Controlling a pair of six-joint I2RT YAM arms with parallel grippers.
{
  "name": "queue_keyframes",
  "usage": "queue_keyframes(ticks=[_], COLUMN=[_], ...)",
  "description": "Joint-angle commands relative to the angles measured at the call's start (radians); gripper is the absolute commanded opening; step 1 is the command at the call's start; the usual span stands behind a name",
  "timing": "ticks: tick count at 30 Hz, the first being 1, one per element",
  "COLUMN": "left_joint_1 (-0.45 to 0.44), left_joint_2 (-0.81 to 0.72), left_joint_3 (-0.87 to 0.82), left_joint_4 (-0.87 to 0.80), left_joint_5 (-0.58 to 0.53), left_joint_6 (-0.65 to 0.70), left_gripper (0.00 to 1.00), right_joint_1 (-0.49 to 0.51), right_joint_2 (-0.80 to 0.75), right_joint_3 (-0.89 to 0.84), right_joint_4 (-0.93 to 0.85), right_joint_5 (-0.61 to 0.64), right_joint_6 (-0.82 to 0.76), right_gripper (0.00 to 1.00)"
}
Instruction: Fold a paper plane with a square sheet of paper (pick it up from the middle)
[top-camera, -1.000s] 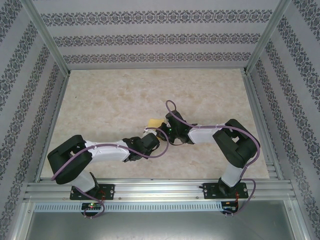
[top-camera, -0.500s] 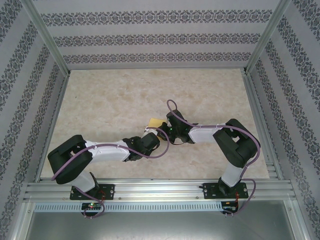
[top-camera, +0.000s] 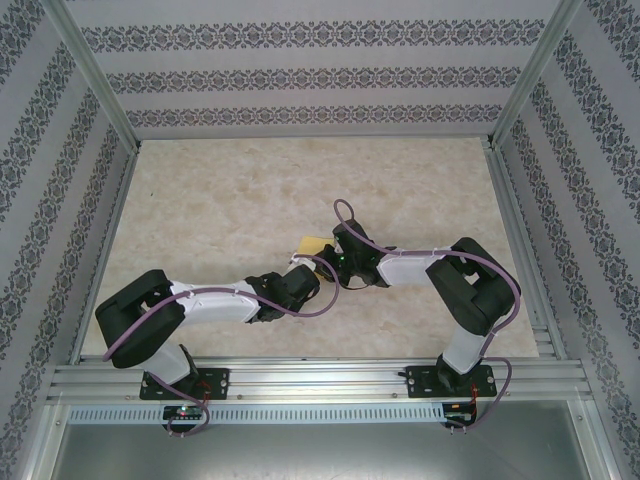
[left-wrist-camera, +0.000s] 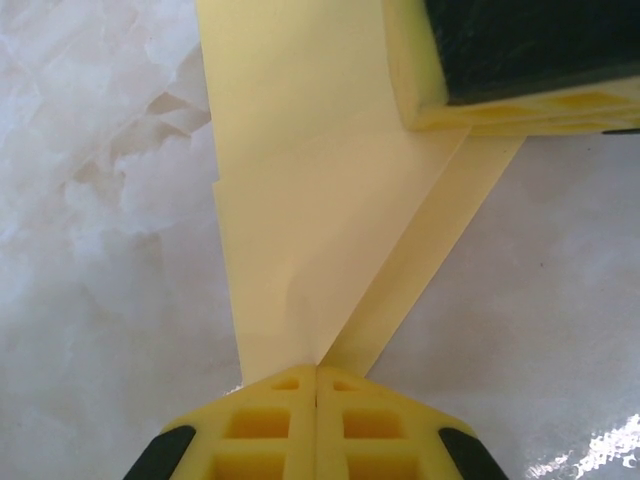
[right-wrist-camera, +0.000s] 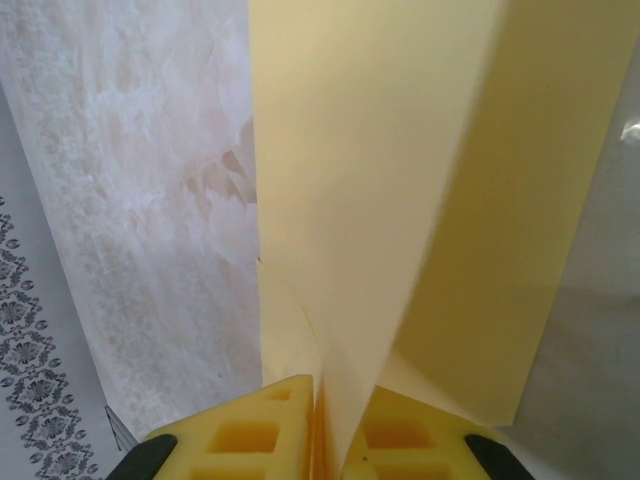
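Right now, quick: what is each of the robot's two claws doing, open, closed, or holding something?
Left gripper: closed, pinching the folded yellow paper at its pointed end.
Right gripper: closed on the same paper.

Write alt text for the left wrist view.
The left gripper, its yellow fingers closed together at the bottom edge, pinches the pointed end of a folded yellow paper that fans out up the frame over a pale marbled table. At the top right, the right gripper meets the paper's right edge.
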Motion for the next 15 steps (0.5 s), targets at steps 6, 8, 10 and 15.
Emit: queue_keyframes(ticks=[6, 8, 10, 15], left_joint_1=[0.056, 0.096, 0.135, 0.204], left_joint_2=[-0.07, -0.086, -0.093, -0.076], left_joint_3=[-0.006, -0.02, -0.031, -0.055], left_joint_4=[0.108, 0.129, 0.144, 0.186], left_joint_5=[0.279, 0.378, 0.455, 0.595], left_joint_6=[0.046, 0.035, 0.027, 0.009], left_gripper=[0.0, 0.0, 0.0, 0.0], right_joint_1=[-0.026, -0.034, -0.044, -0.062], right_joint_2=[-0.113, -0.161, -0.209, -0.3], right_joint_3=[-0.012, -0.032, -0.057, -0.102], right_joint_4=[-0.044, -0.078, -0.103, -0.155], right_joint_5=[0.054, 0.078, 0.101, 0.121], right_joint_6=[-0.055, -0.072, -0.084, -0.108], right_gripper=[0.26, 0.32, 0.37, 0.47])
